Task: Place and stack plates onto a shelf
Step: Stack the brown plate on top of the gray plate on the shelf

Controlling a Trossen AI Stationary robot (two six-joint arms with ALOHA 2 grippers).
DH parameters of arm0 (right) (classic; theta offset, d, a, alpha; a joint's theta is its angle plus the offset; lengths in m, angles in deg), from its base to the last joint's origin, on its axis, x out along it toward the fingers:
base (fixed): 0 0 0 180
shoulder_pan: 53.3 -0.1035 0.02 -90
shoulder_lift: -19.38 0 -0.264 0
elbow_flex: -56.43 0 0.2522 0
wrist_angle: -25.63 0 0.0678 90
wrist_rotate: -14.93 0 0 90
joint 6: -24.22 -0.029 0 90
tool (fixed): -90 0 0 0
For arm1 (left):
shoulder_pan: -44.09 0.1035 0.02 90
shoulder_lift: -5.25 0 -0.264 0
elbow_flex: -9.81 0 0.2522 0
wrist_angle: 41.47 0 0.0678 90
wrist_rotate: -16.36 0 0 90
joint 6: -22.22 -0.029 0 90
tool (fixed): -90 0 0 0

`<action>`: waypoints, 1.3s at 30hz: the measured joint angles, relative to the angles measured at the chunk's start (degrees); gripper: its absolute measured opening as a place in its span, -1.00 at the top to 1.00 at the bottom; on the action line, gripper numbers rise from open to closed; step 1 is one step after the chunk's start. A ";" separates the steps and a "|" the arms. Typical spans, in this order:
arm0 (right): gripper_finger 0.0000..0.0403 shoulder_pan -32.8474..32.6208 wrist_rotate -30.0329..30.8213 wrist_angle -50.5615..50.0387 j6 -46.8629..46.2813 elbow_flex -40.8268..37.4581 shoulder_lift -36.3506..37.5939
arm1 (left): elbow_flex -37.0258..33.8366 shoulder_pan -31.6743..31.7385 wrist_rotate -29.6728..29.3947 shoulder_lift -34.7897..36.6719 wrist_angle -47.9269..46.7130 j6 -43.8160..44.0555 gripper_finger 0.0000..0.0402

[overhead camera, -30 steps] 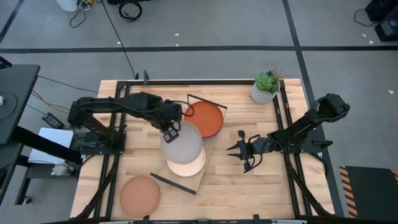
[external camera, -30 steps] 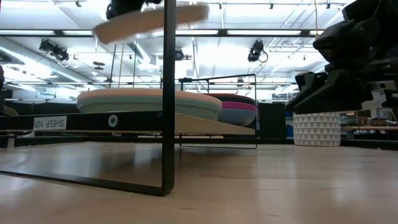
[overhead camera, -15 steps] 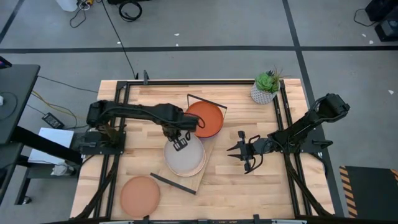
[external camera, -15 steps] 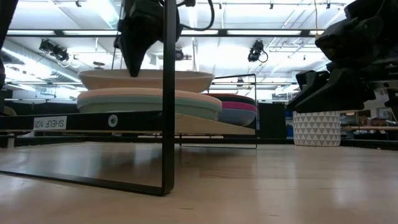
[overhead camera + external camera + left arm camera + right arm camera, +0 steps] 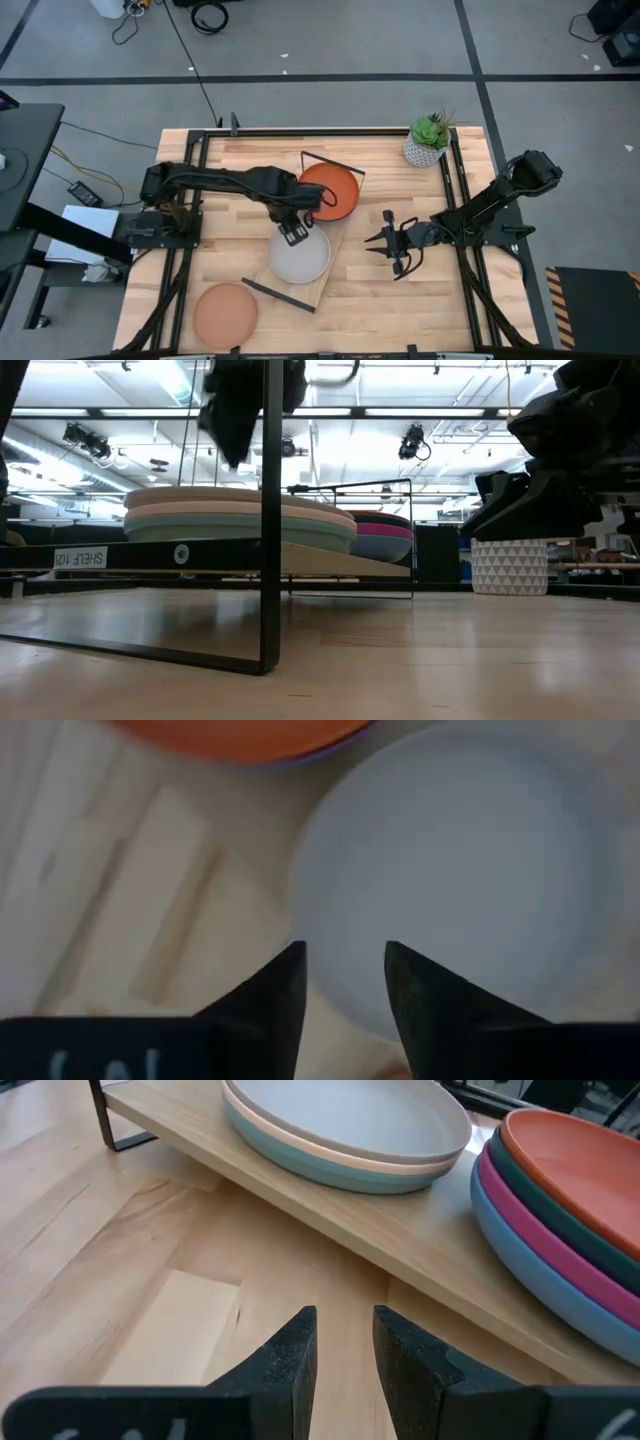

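Peach plate on table, high view only.

Your left arm reaches from its base at the left side across toward the middle, elbow bent, its left pincer pointing down with the fingers parted and empty. Your right arm stretches in from the right, low, its right pincer spread open.

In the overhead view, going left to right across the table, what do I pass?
Peach plate → left tool at the grey plate on the shelf → orange plate → right tool → plant pot.
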 joint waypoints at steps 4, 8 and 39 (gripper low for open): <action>0.47 0.46 0.02 1.11 2.24 0.01 0.00 | 7.04 -4.75 2.89 0.05 2.49 -0.62 0.27; 0.47 0.87 0.02 2.66 5.51 0.01 0.00 | 13.13 -11.56 4.61 0.09 7.25 0.65 0.26; 0.47 1.03 -0.44 8.08 13.55 0.01 0.00 | -1.56 -47.26 -4.75 0.68 -9.24 58.10 0.66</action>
